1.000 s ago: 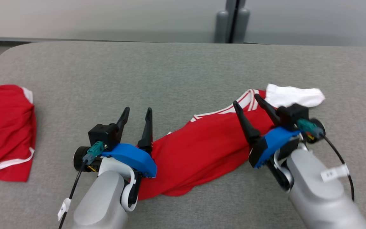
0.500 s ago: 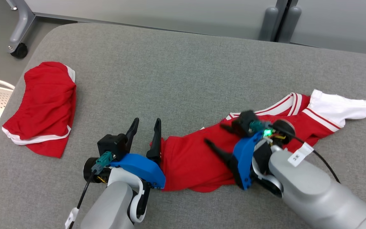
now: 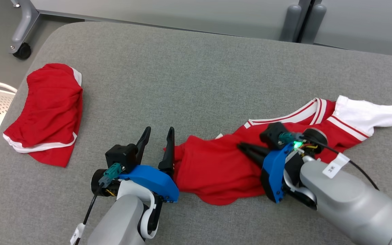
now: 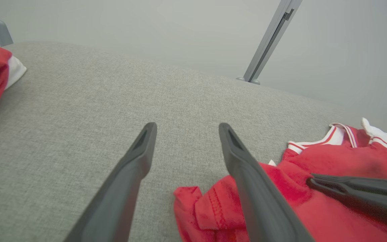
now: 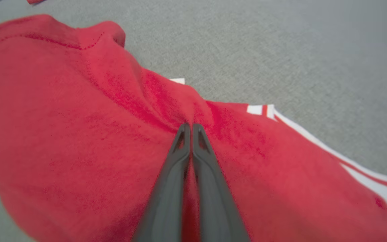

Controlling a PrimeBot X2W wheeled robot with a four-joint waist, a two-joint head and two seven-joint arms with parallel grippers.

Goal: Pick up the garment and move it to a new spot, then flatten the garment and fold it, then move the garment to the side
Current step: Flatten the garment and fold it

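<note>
Garment (image 3: 216, 166) crumpled on grey surface (image 3: 196, 75), near right of centre; right pincer (image 3: 242, 147) pressed together, pinching a fold at its middle; left pincer (image 3: 159, 130) spread at its left end, holding nothing.

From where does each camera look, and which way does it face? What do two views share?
Head view: on the head, facing down at the grey fabric table; open left gripper, right gripper shut on the crumpled red jersey with white trim.
Left wrist view: on that wrist, facing across the table; its spread fingers.
Right wrist view: on that wrist, facing the jersey; its closed fingers.
Shared: the jersey.
</note>
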